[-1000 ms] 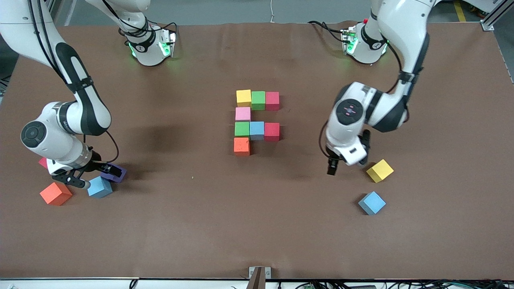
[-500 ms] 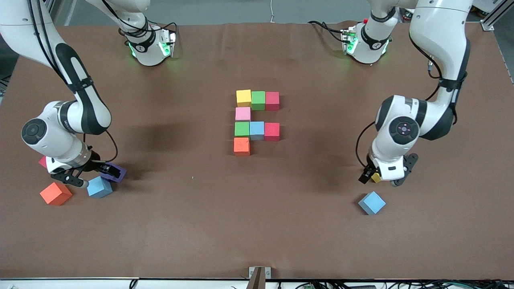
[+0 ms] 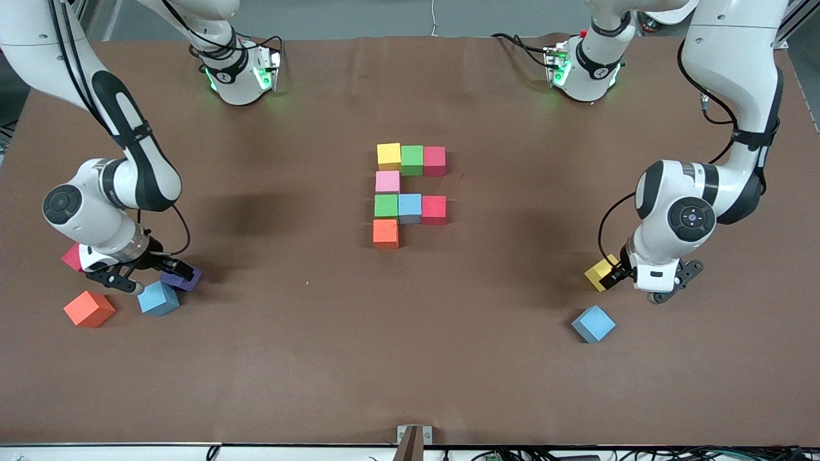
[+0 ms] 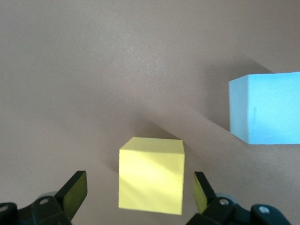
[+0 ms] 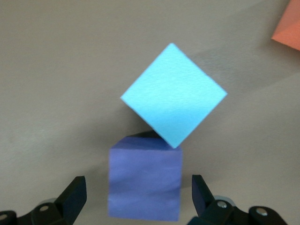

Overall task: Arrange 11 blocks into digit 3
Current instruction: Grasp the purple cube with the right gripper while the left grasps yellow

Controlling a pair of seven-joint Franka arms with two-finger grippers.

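The left gripper (image 3: 634, 282), jaws spread, is set over the yellow block (image 4: 151, 174) at the left arm's end. The right gripper (image 3: 150, 275), also spread, brackets the purple block (image 5: 144, 183); the touching light-blue block (image 5: 174, 100) could be dragged along.

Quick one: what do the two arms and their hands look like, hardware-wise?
Both arms have glossy white shells with black joint bands and round black joint caps, and black cables looped along them. The left hand and right hand each have two black fingers. Green lights glow on both bases.
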